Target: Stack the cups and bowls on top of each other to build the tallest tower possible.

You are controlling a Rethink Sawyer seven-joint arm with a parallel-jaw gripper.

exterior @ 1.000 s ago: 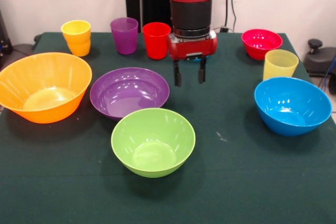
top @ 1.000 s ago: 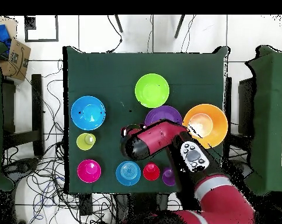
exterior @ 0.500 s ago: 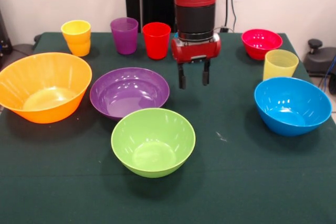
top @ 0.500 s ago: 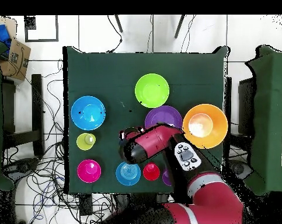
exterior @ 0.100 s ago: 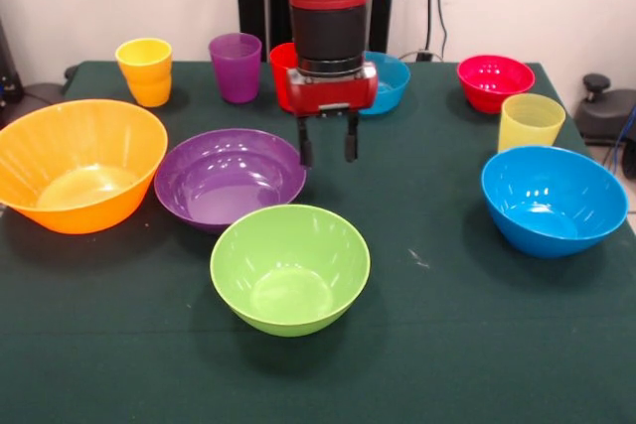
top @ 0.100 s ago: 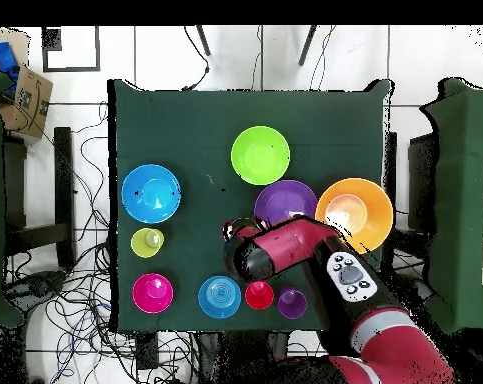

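your claw (exterior @ 0.100 s ago: pixel 325 149) hangs empty with its two fingers fully apart, just beside the rim of the purple bowl (exterior @ 0.100 s ago: pixel 228 176), which sits between the orange bowl (exterior @ 0.100 s ago: pixel 78 161) and the green bowl (exterior @ 0.100 s ago: pixel 289 267). nothing is stacked yet. these bowls look light, stiff and glossy, so likely slippery; pinch the thin rim wall, one finger inside and one outside, and squeeze gently.

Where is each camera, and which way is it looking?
Front view: sits across the table, facing the robot; shows the red arm and open gripper beside the purple bowl.
Overhead view: hangs above, looking straight down; shows the arm reaching from the bottom.
Both share the green bowl and the other bowls and cups.
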